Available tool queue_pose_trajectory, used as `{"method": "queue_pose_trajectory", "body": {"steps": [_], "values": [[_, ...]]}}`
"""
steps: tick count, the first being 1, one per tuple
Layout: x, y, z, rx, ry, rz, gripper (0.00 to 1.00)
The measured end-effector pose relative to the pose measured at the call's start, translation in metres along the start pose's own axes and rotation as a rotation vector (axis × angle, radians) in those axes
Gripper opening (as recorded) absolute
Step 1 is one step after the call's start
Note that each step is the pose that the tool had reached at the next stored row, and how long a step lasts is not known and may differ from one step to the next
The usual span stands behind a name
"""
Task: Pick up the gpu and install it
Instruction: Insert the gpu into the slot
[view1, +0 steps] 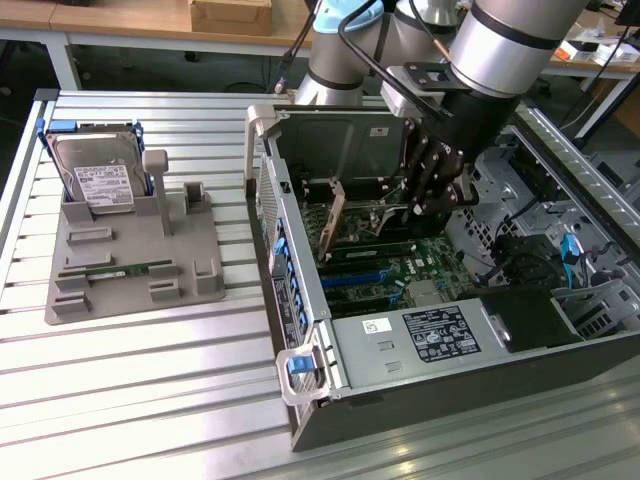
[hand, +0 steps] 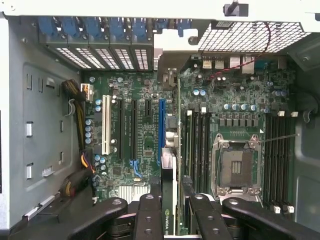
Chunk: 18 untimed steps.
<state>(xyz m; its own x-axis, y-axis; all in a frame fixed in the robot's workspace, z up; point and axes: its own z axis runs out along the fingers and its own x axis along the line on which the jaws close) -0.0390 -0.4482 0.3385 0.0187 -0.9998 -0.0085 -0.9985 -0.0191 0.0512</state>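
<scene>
**GPU held edge-on over the motherboard inside the open computer case**

Ribbed aluminium table (view1: 150, 380) carries two groups of items. Toward the exterior view's left sits a grey fixture tray (view1: 135, 262), holding an upright silver hard drive (view1: 97, 180) with a white label at its rear, and a slim green memory stick (view1: 125, 270) lying flat in a slot near its front. Toward the exterior view's right lies an open computer case (view1: 420, 300), side panel off, with the green motherboard (view1: 385, 270) exposed and a power supply (view1: 430, 335) with a white label along its near edge.

Robot arm (view1: 500, 45) reaches down into the case from above. Its gripper (view1: 430, 185) hangs over the middle of the motherboard with the fingers partly closed on the gpu (view1: 332, 222), which stands on its long edge. The card's tan end bracket points toward the rear wall of the case and tilts slightly in the exterior view.

Wrist view: the gripper (hand: 169, 210) clamps the gpu (hand: 169, 172) between black fingers (hand: 149, 215), the card seen edge-on as a thin strip. It lies just beside the long blue expansion slot (hand: 161, 130), between that slot and the black memory slots (hand: 197, 145). The empty CPU socket (hand: 235, 167) sits further along. Whether the card's edge touches the slot cannot be told.
</scene>
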Motion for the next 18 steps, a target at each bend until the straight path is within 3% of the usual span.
{"method": "queue_pose_trajectory", "body": {"steps": [18], "values": [[0.002,0.0089,0.0179,0.0000,0.0001,0.000,0.26]]}}
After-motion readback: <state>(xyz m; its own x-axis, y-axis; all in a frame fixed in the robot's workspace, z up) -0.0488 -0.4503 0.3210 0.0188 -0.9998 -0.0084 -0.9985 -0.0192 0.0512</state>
